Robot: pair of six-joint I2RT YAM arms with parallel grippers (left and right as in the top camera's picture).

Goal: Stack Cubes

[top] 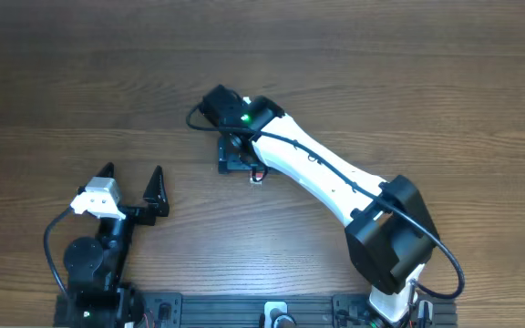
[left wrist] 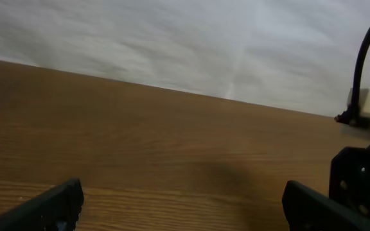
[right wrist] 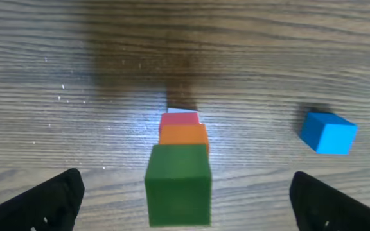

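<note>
Got a stack [right wrist: 180, 154] lined up dead centre under the right gripper [right wrist: 186, 179], between its wide-open fingers [right wrist: 50, 202] and touching neither: green cube [right wrist: 178, 183] on top, orange cube [right wrist: 183, 135] under it, red cube [right wrist: 180, 119] peeking out below. Also spotted a blue cube [right wrist: 327, 133] alone on the table [top: 408, 73], out past one finger, well apart from the stack. Farther off, found the left gripper [top: 133, 173] spread open too, holding nothing, well up over the wood.

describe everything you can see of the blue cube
The blue cube is a plain, matte, bright blue block with crisp edges. It rests flat on the wooden table, turned at an angle to the stack of cubes and apart from it. Only the table touches it.
</note>
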